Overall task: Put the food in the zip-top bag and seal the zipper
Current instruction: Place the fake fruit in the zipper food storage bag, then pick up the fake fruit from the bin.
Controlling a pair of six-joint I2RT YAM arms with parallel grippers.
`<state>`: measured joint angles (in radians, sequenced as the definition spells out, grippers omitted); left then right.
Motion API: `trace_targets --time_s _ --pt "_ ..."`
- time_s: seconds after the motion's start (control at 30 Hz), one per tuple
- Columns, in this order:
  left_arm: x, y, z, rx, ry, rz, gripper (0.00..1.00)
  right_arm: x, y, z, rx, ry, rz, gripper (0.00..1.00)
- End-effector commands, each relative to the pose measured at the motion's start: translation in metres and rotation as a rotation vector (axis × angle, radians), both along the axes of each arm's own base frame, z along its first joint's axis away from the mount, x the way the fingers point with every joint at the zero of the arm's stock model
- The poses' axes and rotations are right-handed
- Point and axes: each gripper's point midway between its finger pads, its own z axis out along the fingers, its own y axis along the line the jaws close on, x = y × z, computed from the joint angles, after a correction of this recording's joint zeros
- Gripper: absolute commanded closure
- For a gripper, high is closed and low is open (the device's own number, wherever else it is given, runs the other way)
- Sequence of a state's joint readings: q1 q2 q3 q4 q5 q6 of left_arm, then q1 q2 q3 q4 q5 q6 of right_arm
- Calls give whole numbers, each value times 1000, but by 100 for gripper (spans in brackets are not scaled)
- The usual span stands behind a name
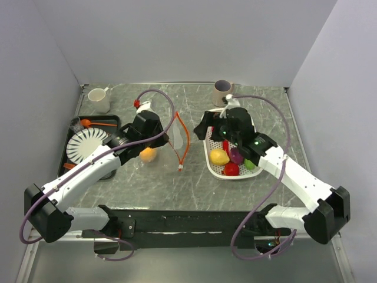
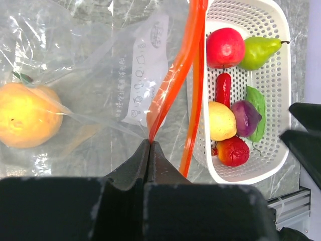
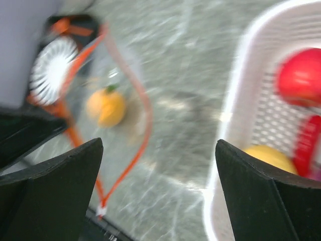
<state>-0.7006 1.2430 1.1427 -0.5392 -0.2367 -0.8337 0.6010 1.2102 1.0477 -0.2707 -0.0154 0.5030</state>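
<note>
The clear zip-top bag (image 1: 166, 140) lies at mid-table with its mouth open. Its orange-red zipper (image 1: 184, 139) loops toward the basket, and the white slider (image 1: 179, 169) sits at the near end. An orange fruit (image 1: 148, 154) lies inside the bag. My left gripper (image 2: 150, 142) is shut on the bag's zipper edge (image 2: 176, 75); the orange (image 2: 25, 115) is to its left. The other food fills the white basket (image 2: 281, 75): a red apple (image 2: 225, 47), green pear (image 2: 258, 49), red chili (image 2: 223, 89) and lemon (image 2: 220, 120). My right gripper (image 3: 159, 170) is open and empty, over the basket's left rim (image 3: 225, 150).
A black tray (image 1: 112, 121) at the left holds a white plate (image 1: 85, 144), an orange spoon (image 1: 97, 124) and a clear cup (image 1: 76, 124). A white mug (image 1: 100, 100) stands at the back left. A brown mug (image 1: 222, 91) stands behind the basket.
</note>
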Motion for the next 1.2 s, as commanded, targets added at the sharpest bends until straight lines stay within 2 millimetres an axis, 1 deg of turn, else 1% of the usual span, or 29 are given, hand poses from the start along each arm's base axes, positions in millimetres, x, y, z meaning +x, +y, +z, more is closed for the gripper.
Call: trace_targets --time_s 0.0,0.03,0.1,0.17,0.2,0.23,0.3,0.33,0.37,0.43,0.47,0.67,0.77,0.83,0.87,1.03,1.07,1.1,1.17 --pt "3 -3 1 -19 -13 -1 99 0 -66 -52 -203 97 -265 0" --pt "3 -4 -1 -21 -7 -5 99 -6 -69 -66 -219 123 -261 0" --pt "2 -5 -4 -20 -1 -12 99 -9 -72 -76 -217 152 -247 0" --pt "1 -8 -7 -17 0 -36 99 -13 -78 -91 -235 188 -243 0" --pt "1 -9 -10 -8 8 -42 99 -12 -76 -94 -232 185 -227 0" --pt "2 -8 -11 -1 13 -39 99 -16 -75 -101 -235 201 -198 0" --pt "2 -9 -13 5 18 -50 99 -13 -80 -108 -268 207 -189 0" --pt "2 -10 -13 4 15 -51 99 -14 -78 -110 -285 205 -134 0" --pt "1 -11 -13 1 19 -55 99 -13 -77 -116 -301 220 -116 0" --pt "1 -12 -13 -3 18 -61 99 -10 -80 -120 -330 228 -88 0" --pt "1 -12 -13 -4 19 -63 99 -10 -78 -127 -338 247 -69 0" --pt "1 -14 -16 -1 24 -74 99 -5 -70 -141 -353 287 2 0" --pt "1 -15 -17 -4 28 -75 99 -2 -69 -145 -354 304 14 2" --pt "1 -15 -18 -3 27 -76 99 -3 -65 -146 -347 314 36 6" --pt "1 -15 -19 0 31 -76 99 -4 -66 -151 -356 335 34 8" --pt "2 -15 -19 10 27 -77 99 -8 -65 -158 -354 371 47 20" --pt "2 -15 -18 9 26 -80 99 -9 -65 -160 -359 381 48 21" --pt "2 -15 -19 12 28 -80 99 -12 -65 -161 -359 396 56 21" --pt "2 -15 -19 13 29 -83 99 -14 -62 -158 -346 393 72 14"
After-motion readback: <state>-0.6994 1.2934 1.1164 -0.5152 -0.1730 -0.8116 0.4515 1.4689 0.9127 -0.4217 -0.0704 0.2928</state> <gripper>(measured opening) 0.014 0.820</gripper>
